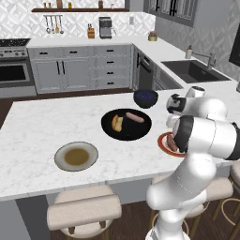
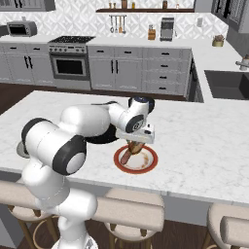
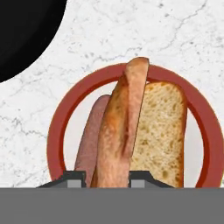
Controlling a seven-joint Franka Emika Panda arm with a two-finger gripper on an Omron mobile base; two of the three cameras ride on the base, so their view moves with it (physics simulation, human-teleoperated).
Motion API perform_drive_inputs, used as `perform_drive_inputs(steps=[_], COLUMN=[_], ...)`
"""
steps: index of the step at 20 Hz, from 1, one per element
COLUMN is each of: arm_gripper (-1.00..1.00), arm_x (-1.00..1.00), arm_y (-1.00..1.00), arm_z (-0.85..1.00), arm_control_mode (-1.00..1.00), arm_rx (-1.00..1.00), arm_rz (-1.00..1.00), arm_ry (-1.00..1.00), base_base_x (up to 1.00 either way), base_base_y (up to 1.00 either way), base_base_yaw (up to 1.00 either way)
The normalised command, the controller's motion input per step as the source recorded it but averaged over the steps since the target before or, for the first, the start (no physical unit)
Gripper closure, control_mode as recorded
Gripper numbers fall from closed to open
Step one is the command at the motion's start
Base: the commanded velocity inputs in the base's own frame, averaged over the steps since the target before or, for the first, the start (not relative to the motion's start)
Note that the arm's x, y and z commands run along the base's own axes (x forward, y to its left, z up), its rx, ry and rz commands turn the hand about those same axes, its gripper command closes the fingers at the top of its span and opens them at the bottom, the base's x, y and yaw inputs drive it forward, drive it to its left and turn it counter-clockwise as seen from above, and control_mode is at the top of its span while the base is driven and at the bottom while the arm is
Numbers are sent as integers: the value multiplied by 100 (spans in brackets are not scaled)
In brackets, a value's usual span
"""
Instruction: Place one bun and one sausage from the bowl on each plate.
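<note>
The gripper (image 2: 134, 144) was clamped on a bun (image 3: 131, 131) just above the red plate (image 3: 57, 127), beside the bowl (image 1: 136, 131). Released tilted, it might topple onto the sausage (image 3: 92, 135) already there.

The surface (image 1: 42, 126) is white marble with grey veins. One plate (image 3: 65, 113) has a red-orange rim; the other plate (image 1: 76, 156) is grey-rimmed with an olive-brown centre. The bowl (image 1: 126, 124) is black.

bowl (image 1: 126, 124): bun (image 1: 117, 123) left of sausage (image 1: 135, 117) inside | left plate (image 1: 76, 156) before bowl | right plate (image 2: 136, 159) beside bowl
</note>
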Motion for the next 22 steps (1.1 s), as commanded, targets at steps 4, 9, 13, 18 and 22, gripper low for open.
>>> perform_drive_inputs(steps=[4, 9, 13, 18, 22], arm_gripper=[100, 100, 100, 100, 100], arm_x=[4, 22, 1, -5, 0], arm_y=[-40, 0, 0, 0, 0], arm_z=[-72, -57, -20, 0, 0], arm_control_mode=[-100, -100, -100, -100, -100], arm_rx=[-2, -2, 0, 0, 0], arm_rz=[9, 0, 0, 0, 0], arm_ry=[3, 0, 0, 0, 0], base_base_x=[0, 0, 0, 0, 0], base_base_y=[0, 0, 0, 0, 0], base_base_yaw=[0, 0, 0, 0, 0])
